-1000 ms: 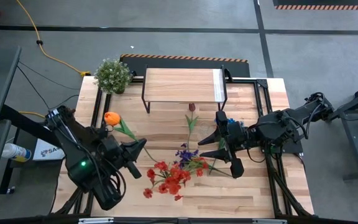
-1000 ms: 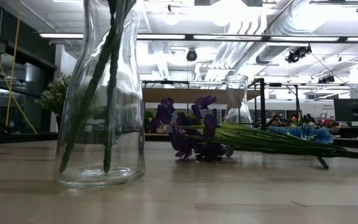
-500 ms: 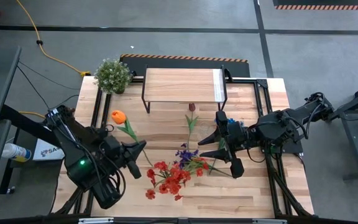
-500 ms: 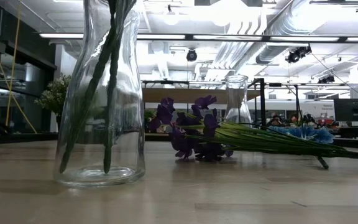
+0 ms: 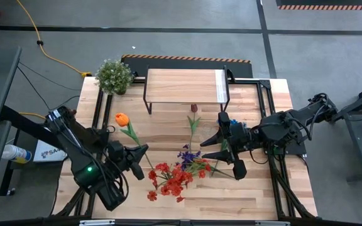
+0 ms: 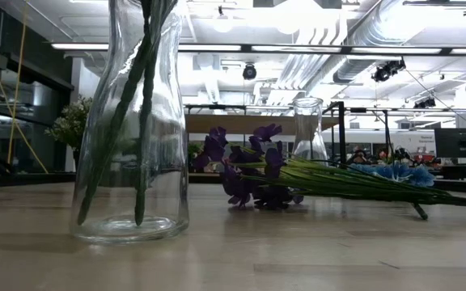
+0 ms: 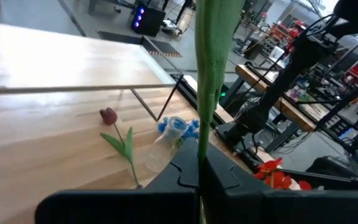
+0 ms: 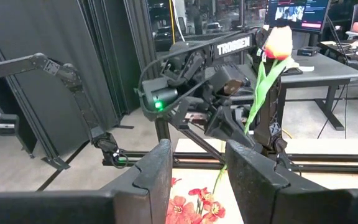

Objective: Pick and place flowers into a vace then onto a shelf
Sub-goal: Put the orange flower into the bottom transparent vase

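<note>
A: Orange-bloomed artificial tulip [image 5: 121, 118] on a thin green plastic stem was pinched in the left hand [image 5: 144, 150], clenched about mid-stem, bloom lifted over the wood-plank counter [image 5: 256, 194]. Left wrist view: stem ran straight up from between the closed fingers.

B: How would it handle?

A: Judged very light, stem springy rather than stiff, bloom-heavy, so it would wag when carried. Grip on the stem looked right; the petals would crush or slip. Leaves could snag on a narrow glass neck.

B: The other flowers?

A: Red cluster [image 5: 168, 179] stood with stems in the near clear glass vase [image 6: 132, 121]. Purple spray [image 6: 245, 166] and blue blooms [image 6: 391, 172] lay flat on the counter. Dark maroon bud [image 5: 193, 108] lay alone near the low light-wood shelf with black legs [image 5: 184, 85]. A second small glass vase [image 6: 308, 129] stood behind the purple spray.

B: Right hand?

A: Right hand [image 5: 222, 145] hung beside the purple spray, fingers part-spread, grasping nothing that I could make out.

B: Anything else?

A: Bushy green potted plant [image 5: 114, 75] at the far corner, untouched. Shelf top carried nothing yet.
</note>
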